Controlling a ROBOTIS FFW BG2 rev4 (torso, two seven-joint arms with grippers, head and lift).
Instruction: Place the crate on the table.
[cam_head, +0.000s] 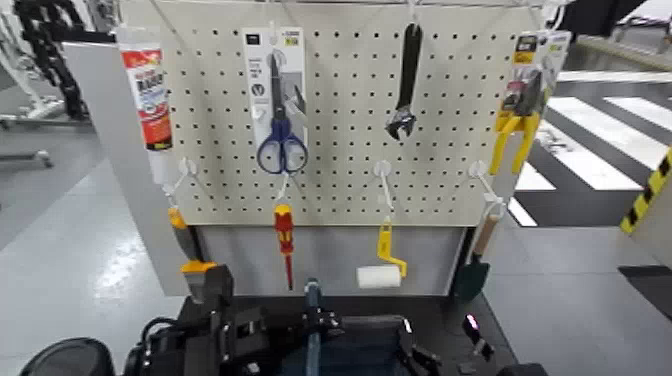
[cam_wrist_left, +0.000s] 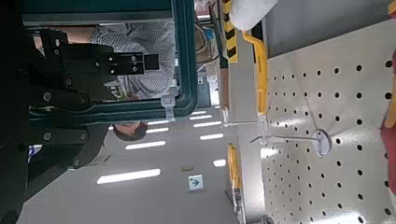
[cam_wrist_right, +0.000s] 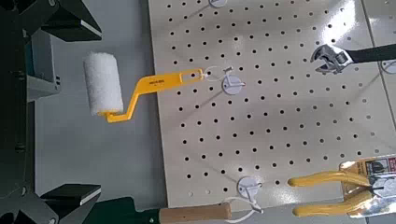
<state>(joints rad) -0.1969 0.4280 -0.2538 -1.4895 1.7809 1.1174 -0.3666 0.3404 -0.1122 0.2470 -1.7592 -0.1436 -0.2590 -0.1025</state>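
Observation:
The dark blue crate (cam_head: 355, 355) shows at the bottom centre of the head view, with its thin blue bar handle (cam_head: 312, 310) standing up over its middle. It sits low in front of the pegboard, between my two arms. My left gripper (cam_head: 215, 325) is at the crate's left side. In the left wrist view (cam_wrist_left: 140, 84) it reaches to a dark teal crate wall (cam_wrist_left: 187, 56). My right gripper (cam_head: 425, 358) is at the crate's right side. In the right wrist view its fingers (cam_wrist_right: 70, 21) stand wide apart with nothing between them. The black table (cam_head: 445, 312) shows only as a dark strip behind the crate.
A cream pegboard (cam_head: 340, 110) stands close ahead. It holds scissors (cam_head: 280, 115), a black wrench (cam_head: 405, 85), yellow pliers (cam_head: 515, 125), a red screwdriver (cam_head: 285, 240), a sealant tube (cam_head: 150, 95) and a paint roller (cam_head: 378, 272) that also shows in the right wrist view (cam_wrist_right: 103, 84). A person in a checked shirt (cam_wrist_left: 131, 42) is beyond the crate wall.

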